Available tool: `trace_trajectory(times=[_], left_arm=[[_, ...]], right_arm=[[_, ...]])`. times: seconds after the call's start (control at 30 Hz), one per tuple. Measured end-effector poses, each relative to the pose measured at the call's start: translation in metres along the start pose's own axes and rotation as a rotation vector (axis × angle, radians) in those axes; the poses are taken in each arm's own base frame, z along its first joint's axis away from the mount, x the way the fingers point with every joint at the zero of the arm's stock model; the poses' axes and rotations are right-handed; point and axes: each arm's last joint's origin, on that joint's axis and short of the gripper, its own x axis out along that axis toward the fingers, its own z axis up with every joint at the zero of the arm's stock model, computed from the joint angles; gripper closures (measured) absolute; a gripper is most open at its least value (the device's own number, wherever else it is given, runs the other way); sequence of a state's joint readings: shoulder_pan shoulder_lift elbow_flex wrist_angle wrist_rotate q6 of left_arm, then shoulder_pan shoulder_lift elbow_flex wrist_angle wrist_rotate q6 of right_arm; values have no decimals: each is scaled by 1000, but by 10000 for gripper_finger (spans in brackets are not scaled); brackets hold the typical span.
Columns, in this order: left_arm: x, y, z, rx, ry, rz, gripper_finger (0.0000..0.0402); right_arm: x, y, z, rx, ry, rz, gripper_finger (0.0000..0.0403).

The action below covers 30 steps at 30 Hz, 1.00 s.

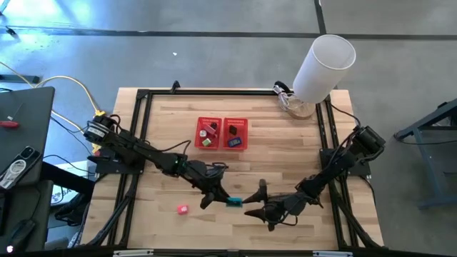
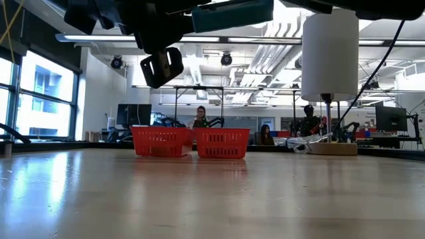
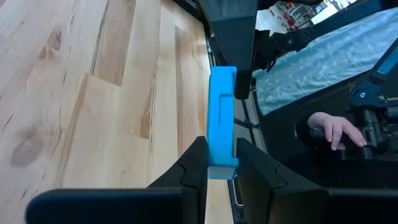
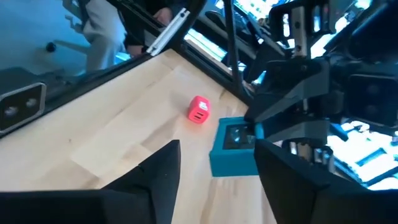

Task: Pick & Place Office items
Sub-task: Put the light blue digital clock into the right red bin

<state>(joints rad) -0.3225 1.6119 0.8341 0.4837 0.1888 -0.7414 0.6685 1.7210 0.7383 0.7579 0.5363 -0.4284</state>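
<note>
I'm clamping my left gripper [image 3: 221, 163] on the teal item [image 3: 222, 118], lifted over the table's [image 1: 285, 164] front for a handover; my right gripper [image 4: 217, 168], fingers spread, is probably receiving it.

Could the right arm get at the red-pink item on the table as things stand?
Probably yes: the red-pink item lies alone on bare wood, but the left end effector, shut on the teal item, sits between it and the open right end effector.
</note>
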Motion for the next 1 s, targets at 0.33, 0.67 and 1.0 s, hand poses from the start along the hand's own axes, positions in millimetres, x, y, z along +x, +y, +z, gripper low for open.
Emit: trace_trajectory(times=[0.33, 0.67, 1.0], left_arm=[[0, 0, 0, 1, -3, -2, 349], [0, -1, 1, 2, -7, -5, 348], [0, -1, 1, 3, -12, -6, 343]], right_arm=[[0, -2, 1, -3, -1, -48, 241], [-2, 0, 5, 111, -28, -43, 243], [-3, 2, 5, 201, -30, -32, 226]])
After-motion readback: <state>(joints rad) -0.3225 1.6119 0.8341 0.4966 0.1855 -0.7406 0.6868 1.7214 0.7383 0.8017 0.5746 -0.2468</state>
